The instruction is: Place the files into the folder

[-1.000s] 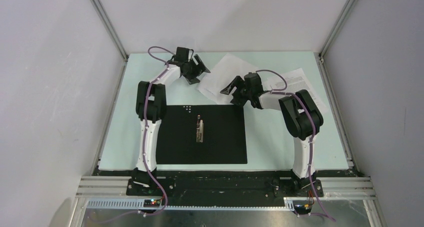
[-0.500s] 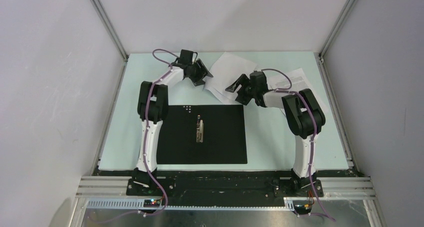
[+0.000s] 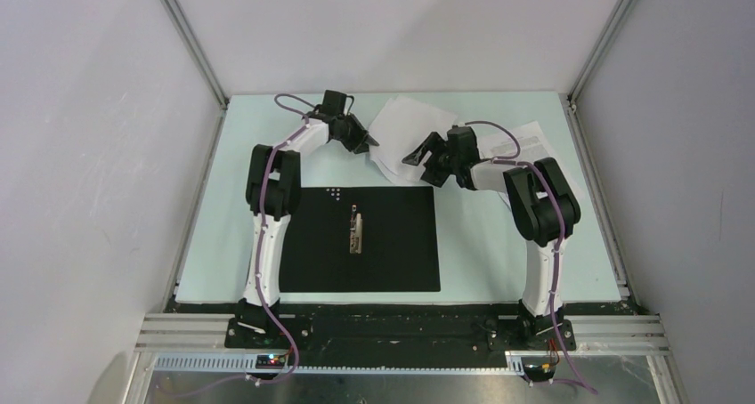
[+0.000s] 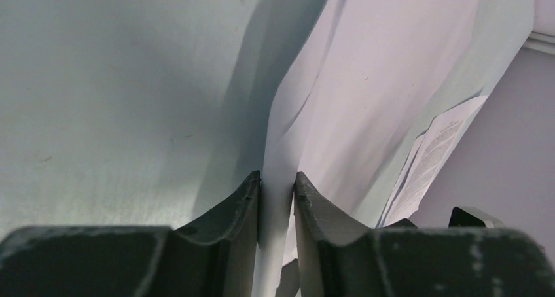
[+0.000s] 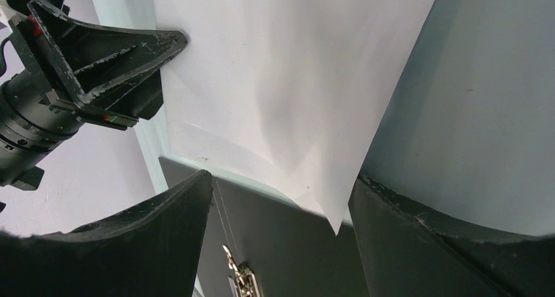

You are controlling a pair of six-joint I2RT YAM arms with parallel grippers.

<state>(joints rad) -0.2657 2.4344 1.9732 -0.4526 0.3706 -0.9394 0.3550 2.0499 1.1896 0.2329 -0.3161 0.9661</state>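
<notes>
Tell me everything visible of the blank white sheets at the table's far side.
The blank white sheets are thin plain paper, skewed at the far side of the table. Their left edge is lifted and buckled, pinched in the shut left gripper. The open right gripper straddles their near corner, which reaches over the far edge of the black folder.

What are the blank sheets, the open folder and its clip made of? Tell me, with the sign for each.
Blank sheets: thin matte white paper, it seems; they buckle and crease where the left gripper pinches the edge. Folder: matte black, flat and stiff-looking, perhaps card or plastic; cannot tell which. Clip: likely metal, pale and shiny.
</notes>
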